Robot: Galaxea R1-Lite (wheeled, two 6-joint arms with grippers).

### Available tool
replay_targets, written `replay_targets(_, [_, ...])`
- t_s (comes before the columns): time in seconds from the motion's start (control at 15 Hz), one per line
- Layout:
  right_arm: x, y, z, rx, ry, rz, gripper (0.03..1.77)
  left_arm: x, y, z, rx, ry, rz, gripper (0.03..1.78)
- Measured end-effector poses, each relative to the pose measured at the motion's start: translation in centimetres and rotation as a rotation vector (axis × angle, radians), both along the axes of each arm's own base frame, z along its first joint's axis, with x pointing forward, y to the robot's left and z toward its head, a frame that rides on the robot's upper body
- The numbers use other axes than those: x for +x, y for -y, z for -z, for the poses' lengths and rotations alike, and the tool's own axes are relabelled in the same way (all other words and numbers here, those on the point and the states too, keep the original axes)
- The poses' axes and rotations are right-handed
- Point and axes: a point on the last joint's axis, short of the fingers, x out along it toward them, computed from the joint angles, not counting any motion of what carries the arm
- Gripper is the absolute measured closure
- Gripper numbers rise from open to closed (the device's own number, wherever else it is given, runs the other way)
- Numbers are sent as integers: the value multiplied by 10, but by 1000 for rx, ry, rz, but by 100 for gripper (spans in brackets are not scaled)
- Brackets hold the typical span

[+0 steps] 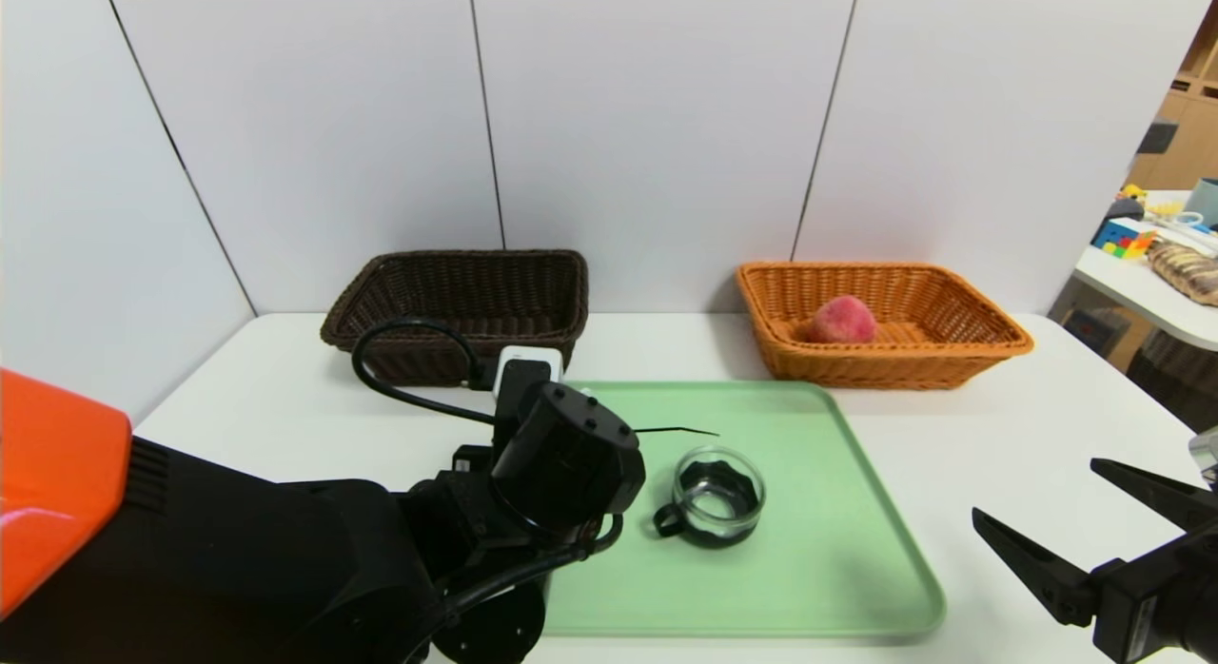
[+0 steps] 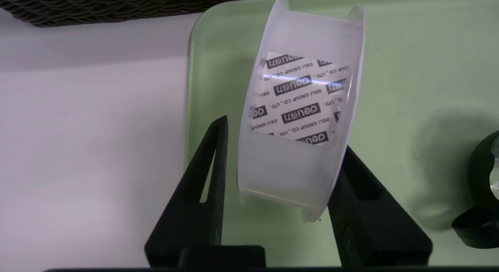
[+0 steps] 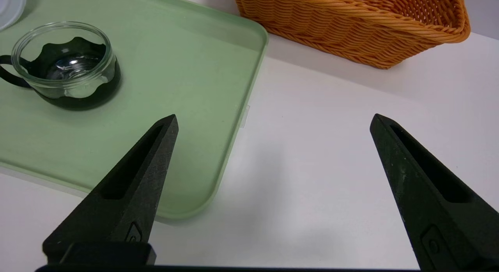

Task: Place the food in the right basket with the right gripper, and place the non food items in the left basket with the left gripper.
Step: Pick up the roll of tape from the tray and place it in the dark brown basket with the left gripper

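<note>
White ring (image 2: 300,108) — mostly hidden overhead, behind left arm (image 1: 571,455).

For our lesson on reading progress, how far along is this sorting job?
Done: the peach sits in the orange wicker basket. In hand: the left tool straddles the white plastic tape spool. Left: the glass cup remains on the tray.
</note>
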Motion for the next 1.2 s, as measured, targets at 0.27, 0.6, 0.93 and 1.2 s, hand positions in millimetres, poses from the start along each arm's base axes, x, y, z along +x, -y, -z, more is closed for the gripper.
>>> replay_targets(0.27, [0, 0, 0, 0, 1, 0, 10, 0, 0, -1, -3, 1, -1, 131])
replay_targets(0.6, [0, 0, 0, -2, -2, -2, 10, -2, -2, -6, -14, 11, -1, 131])
replay_targets(0.93, [0, 0, 1, -3, -5, -3, 10, -6, -8, -21, -25, 40, 8, 131])
replay_targets(1.2, [1, -2, 1, -6, -11, -10, 10, -11, -14, -37, -24, 74, 27, 131])
